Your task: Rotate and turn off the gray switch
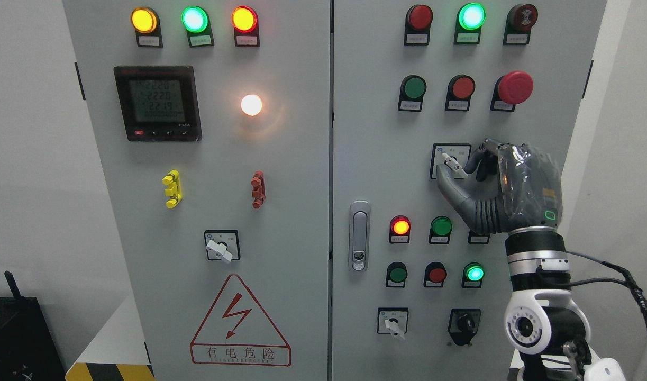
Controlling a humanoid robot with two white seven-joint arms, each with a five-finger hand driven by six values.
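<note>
The gray rotary switch sits on a white-faced plate on the cabinet's right door, its light lever slanting from upper left down to lower right. My right hand rises from the lower right. Its thumb lies under the lever, and its curled fingers press against the lever's right end, so the lever is pinched between them. The curled fingers cross the plate's right edge. My left arm does not show.
A red mushroom button juts out above the hand. Small lamps and buttons lie to the left of the wrist. Similar rotary switches and a black selector sit lower down. The door handle is to the left.
</note>
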